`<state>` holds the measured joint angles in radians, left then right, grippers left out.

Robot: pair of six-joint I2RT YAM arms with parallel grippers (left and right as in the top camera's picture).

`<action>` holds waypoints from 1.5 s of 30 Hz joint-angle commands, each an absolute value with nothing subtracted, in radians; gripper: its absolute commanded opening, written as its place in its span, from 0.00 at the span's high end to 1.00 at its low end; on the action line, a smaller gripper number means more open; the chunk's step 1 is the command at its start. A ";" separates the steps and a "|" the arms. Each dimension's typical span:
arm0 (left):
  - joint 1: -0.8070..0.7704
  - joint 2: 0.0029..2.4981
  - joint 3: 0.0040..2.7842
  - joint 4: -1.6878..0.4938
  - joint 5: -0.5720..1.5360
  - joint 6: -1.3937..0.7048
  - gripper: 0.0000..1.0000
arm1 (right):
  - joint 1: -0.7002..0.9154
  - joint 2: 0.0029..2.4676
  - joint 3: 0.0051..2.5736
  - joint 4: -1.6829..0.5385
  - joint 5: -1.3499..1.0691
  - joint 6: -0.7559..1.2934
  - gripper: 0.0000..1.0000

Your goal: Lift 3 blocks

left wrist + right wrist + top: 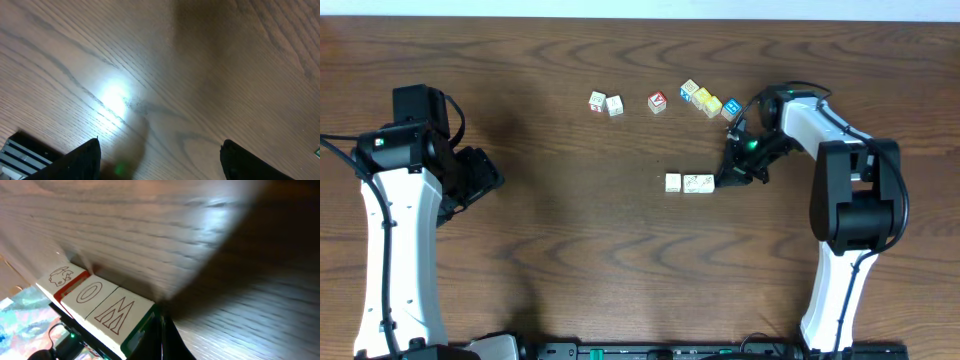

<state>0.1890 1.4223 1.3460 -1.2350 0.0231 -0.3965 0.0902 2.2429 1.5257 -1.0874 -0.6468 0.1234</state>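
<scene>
Three cream blocks lie in a row on the table: the left one (673, 182), the middle one (692, 183) and the right one (706, 183). In the right wrist view they show a rabbit (62, 275), an O (87, 294) and an M (116, 314). My right gripper (728, 177) (162, 330) is shut with nothing in it, its tips low against the side of the M block at the row's right end. My left gripper (488, 181) (160, 160) is open over bare wood far to the left, away from all blocks.
Further back lie two more pale cubes (605, 103), a red-faced cube (657, 102) and a cluster with yellow (708, 103) and blue (731, 106) faces, just behind the right arm. The table's back edge (640, 20) runs along the top.
</scene>
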 commanded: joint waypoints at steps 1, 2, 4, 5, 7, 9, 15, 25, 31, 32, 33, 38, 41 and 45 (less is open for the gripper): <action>0.192 1.419 1.364 -1.241 0.017 -0.406 0.23 | 0.113 2.216 1.523 -1.086 -0.655 0.154 0.99; 0.192 1.419 1.364 -1.242 0.017 -0.406 0.23 | 0.113 2.216 1.523 -1.084 -0.655 0.158 0.99; 0.192 1.419 1.364 -1.241 0.017 -0.406 0.23 | 0.113 2.216 1.523 -1.084 -0.655 0.161 0.99; 0.192 1.419 1.364 -1.242 0.017 -0.406 0.23 | 0.113 2.216 1.523 -1.084 -0.655 0.161 0.99; 0.192 1.419 1.364 -1.241 0.017 -0.406 0.23 | 0.112 2.216 1.523 -1.084 -0.655 0.161 0.99; 0.192 1.419 1.364 -1.241 0.017 -0.406 0.23 | 0.112 2.216 1.523 -1.083 -0.655 0.161 0.99; 0.192 1.419 1.364 -1.241 0.017 -0.406 0.23 | 0.105 2.216 1.533 -1.069 -0.629 0.190 0.99; 0.192 1.419 1.364 -1.241 0.017 -0.406 0.23 | 0.086 2.216 1.718 -1.245 -0.432 0.191 0.99; 0.192 1.419 1.364 -1.241 0.017 -0.406 0.23 | 0.092 2.215 1.895 -1.456 -0.294 0.186 0.99; 0.192 1.419 1.364 -1.241 0.017 -0.406 0.23 | 0.097 2.214 1.905 -1.478 -0.281 0.186 0.99; 0.192 1.419 1.364 -1.241 0.017 -0.406 0.23 | 0.107 2.211 1.905 -1.493 -0.261 0.186 0.99; 0.192 1.419 1.364 -1.242 0.017 -0.406 0.23 | 0.167 2.207 1.884 -1.537 -0.218 0.186 0.99; 0.192 1.419 1.364 -1.241 0.017 -0.406 0.23 | 0.209 2.178 1.882 -1.552 -0.218 0.187 0.99; 0.192 1.419 1.364 -1.241 0.017 -0.406 0.23 | 0.255 2.071 1.880 -1.555 -0.205 0.200 0.99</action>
